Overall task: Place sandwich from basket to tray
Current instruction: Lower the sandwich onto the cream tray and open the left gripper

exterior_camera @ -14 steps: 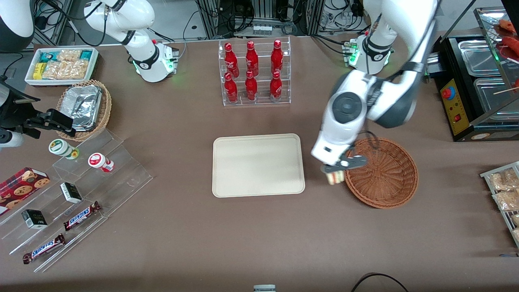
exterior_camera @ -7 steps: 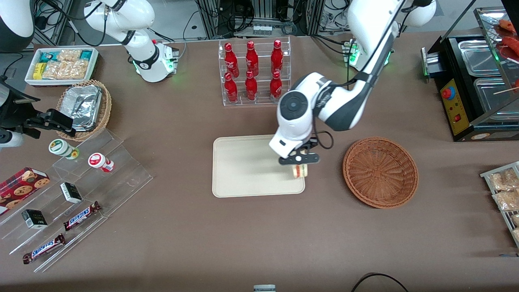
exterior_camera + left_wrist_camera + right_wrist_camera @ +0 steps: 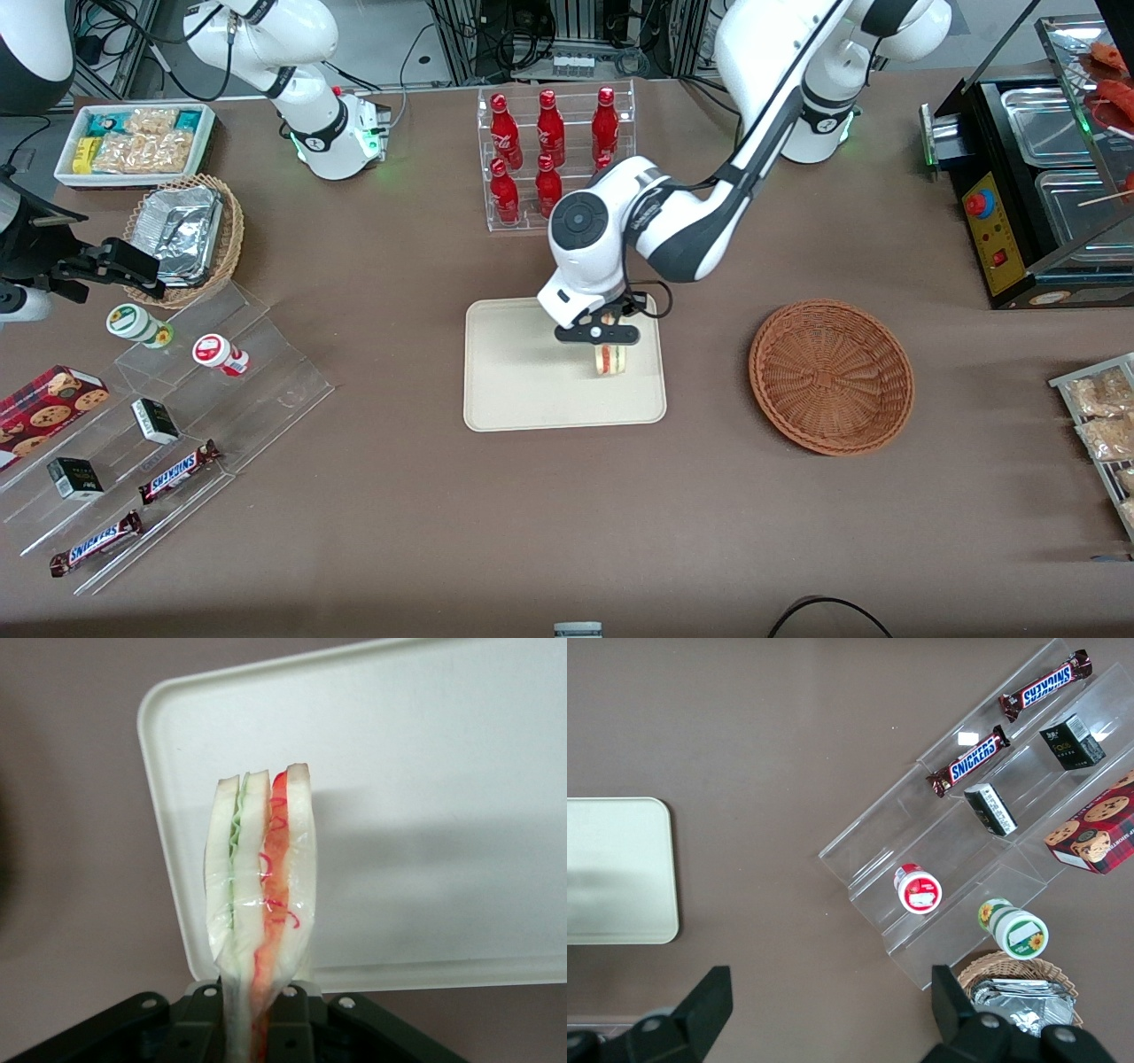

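My left gripper (image 3: 599,335) is shut on the sandwich (image 3: 609,358), a clear-wrapped wedge of white bread with red and green filling. It holds it above the cream-beige tray (image 3: 523,390), over the part nearest the basket. The left wrist view shows the sandwich (image 3: 261,895) pinched at its narrow end between the fingers (image 3: 297,1014), with the tray (image 3: 425,771) below it. The reddish-brown wicker basket (image 3: 831,376) stands empty beside the tray, toward the working arm's end of the table. The tray's edge also shows in the right wrist view (image 3: 620,870).
A clear rack of red bottles (image 3: 554,159) stands farther from the camera than the tray. Toward the parked arm's end are a tan basket with foil containers (image 3: 182,235), a white bin of snacks (image 3: 133,142) and a clear stepped display (image 3: 177,443). A black appliance (image 3: 1036,186) stands past the basket.
The gripper has carried the sandwich from the basket's rim sideways over the table and onto the space above the tray. The basket is left empty.
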Controlling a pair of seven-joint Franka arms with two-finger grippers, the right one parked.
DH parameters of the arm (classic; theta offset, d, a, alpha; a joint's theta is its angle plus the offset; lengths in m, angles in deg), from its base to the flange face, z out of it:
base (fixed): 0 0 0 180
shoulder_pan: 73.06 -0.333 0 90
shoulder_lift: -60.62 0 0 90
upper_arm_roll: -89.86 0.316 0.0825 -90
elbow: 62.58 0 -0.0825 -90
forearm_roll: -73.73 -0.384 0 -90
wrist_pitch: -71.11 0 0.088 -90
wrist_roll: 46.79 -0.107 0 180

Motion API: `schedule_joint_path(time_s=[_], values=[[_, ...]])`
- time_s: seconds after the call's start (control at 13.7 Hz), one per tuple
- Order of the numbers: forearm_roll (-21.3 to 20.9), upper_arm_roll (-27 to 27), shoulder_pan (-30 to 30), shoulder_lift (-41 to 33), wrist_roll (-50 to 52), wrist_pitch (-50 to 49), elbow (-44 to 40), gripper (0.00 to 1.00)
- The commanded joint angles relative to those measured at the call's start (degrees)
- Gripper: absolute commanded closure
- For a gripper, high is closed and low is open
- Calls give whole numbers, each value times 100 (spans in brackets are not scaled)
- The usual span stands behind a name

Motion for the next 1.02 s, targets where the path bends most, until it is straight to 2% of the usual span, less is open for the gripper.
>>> schedule_joint_path(time_s=[0.0, 0.22, 0.8, 0.95], values=[[-11, -26, 45, 239, -9, 281, -230, 89], [93, -202, 45, 493, 105, 677, -239, 88], [270, -202, 281, 810, 447, 1275, -195, 87], [261, -202, 308, 845, 474, 1285, -195, 82]])
